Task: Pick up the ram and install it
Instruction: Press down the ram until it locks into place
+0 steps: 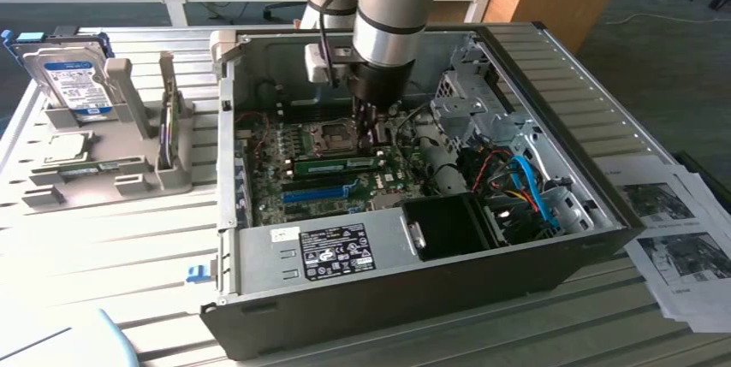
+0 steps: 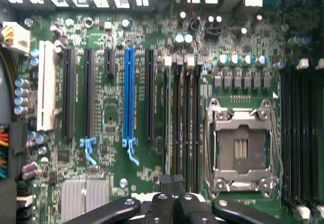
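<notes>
The ram [image 1: 337,164] is a long green stick standing on edge on the motherboard [image 1: 300,140], in the slot row just beside the empty processor socket [image 1: 337,133]. My gripper [image 1: 368,140] reaches straight down into the open computer case [image 1: 571,85] and hangs over the stick's end on the exterior view's right. Its black fingers are shut, tips together, with nothing between them. I cannot tell whether they touch the stick. In the wrist view the gripper [image 2: 172,179] sits over one end of the dark memory slots [image 2: 182,123], next to the socket [image 2: 242,148].
A grey holder [image 1: 137,179] on the exterior view's left carries a hard drive [image 1: 71,80] with a blue-white label and a square silver chip [image 1: 63,146]. Cables [image 1: 520,183] and a power supply [image 1: 331,247] crowd the case. Papers [image 1: 674,230] lie on the exterior view's right.
</notes>
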You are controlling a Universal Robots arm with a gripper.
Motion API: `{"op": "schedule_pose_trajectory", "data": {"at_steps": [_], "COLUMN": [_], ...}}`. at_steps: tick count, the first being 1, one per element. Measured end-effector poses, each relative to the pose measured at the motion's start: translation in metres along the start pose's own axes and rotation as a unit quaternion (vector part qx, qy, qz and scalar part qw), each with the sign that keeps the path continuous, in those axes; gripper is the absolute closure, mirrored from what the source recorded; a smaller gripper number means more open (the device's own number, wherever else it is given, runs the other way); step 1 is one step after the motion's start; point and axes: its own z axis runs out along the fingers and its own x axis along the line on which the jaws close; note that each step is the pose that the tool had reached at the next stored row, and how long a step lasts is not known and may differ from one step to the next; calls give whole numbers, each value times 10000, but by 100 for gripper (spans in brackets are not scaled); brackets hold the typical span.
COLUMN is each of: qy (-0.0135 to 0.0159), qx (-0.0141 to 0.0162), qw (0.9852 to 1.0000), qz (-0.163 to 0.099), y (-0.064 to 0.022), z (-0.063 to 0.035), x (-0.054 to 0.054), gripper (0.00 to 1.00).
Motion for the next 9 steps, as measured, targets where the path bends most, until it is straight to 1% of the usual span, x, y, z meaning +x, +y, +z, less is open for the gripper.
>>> {"op": "schedule_pose_trajectory", "data": {"at_steps": [9], "qy": [0], "qx": [0], "qw": [10000], "qz": [0], "y": [197], "z": [7], "x": [4], "gripper": [91]}}
